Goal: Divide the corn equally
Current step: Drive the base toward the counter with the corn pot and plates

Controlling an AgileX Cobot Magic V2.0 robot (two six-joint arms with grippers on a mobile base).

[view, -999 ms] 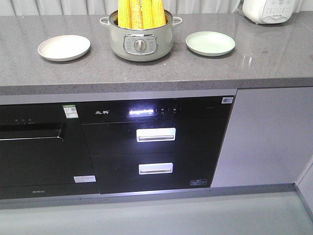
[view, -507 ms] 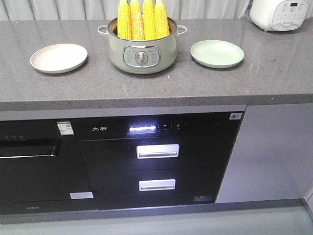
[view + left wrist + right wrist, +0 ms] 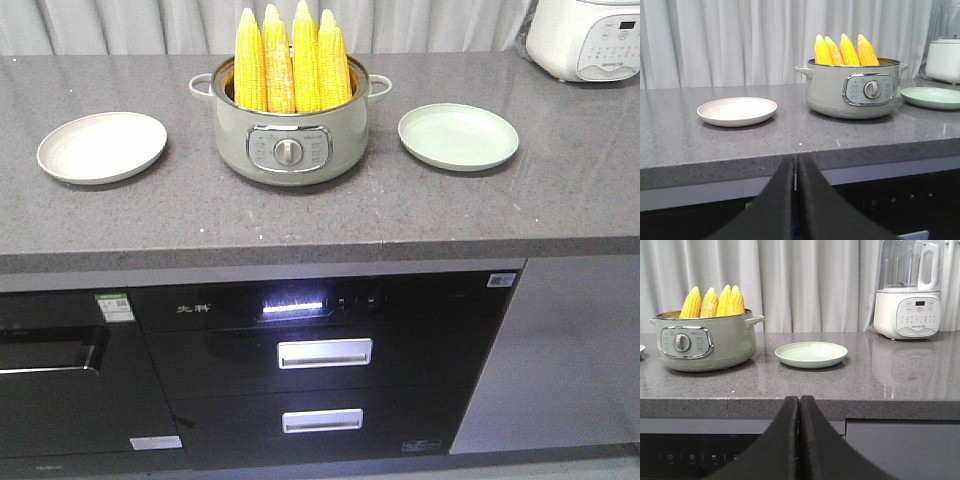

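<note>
- We see four bright yellow husked corn cobs (image 3: 290, 60) standing upright, pointed tips up, side by side inside a pale green round electric pot (image 3: 290, 150) with a dial on its front.
- The pot sits on a speckled grey stone countertop (image 3: 560, 210), between a shallow beige round plate (image 3: 102, 147) to our left and a shallow mint-green round plate (image 3: 458, 137) to our right, touching neither.
- Our black left gripper (image 3: 795, 162) sits low before the counter edge, jaws pressed together.
- Our black right gripper (image 3: 799, 401) has its jaws together too.

bare counter (image 3: 300, 215) before pot (image 3: 290, 125), plates flanking
</note>
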